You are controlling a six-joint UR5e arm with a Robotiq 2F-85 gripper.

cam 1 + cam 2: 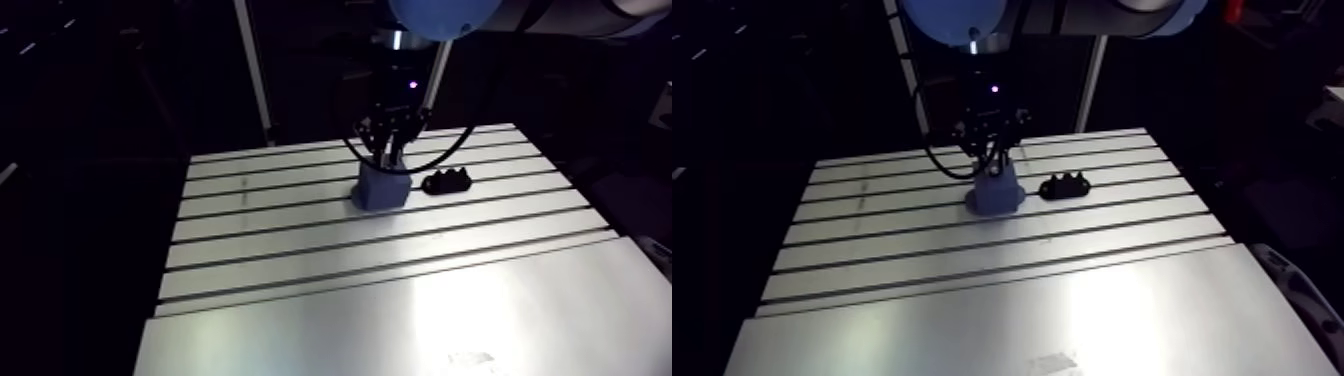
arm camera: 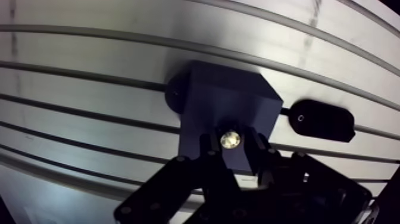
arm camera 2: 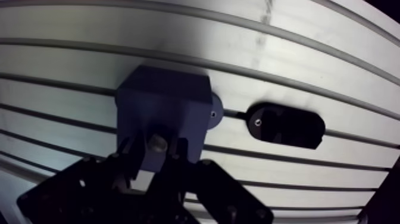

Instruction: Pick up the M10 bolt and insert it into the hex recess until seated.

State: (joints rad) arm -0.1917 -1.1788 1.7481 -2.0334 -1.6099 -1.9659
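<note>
A blue block (image 2: 229, 106) with flanges stands on the slotted table (image 1: 300, 250), the fixture with the recess. In the wrist view a shiny M10 bolt (image 2: 230, 140) shows its end between my two dark fingertips, sitting in the block's recess. My gripper (image 2: 231, 146) is open around the bolt. In the arm view the gripper (image 1: 390, 150) comes straight down onto the block (image 1: 381, 187). The recess itself is hidden under the bolt and fingers.
A black holder (image 2: 321, 120) with bumps lies on the table beside the block, also seen in the arm view as the black holder (image 1: 447, 182). Table slots run across. A plain smooth plate (image 1: 450, 320) fills the table's near part.
</note>
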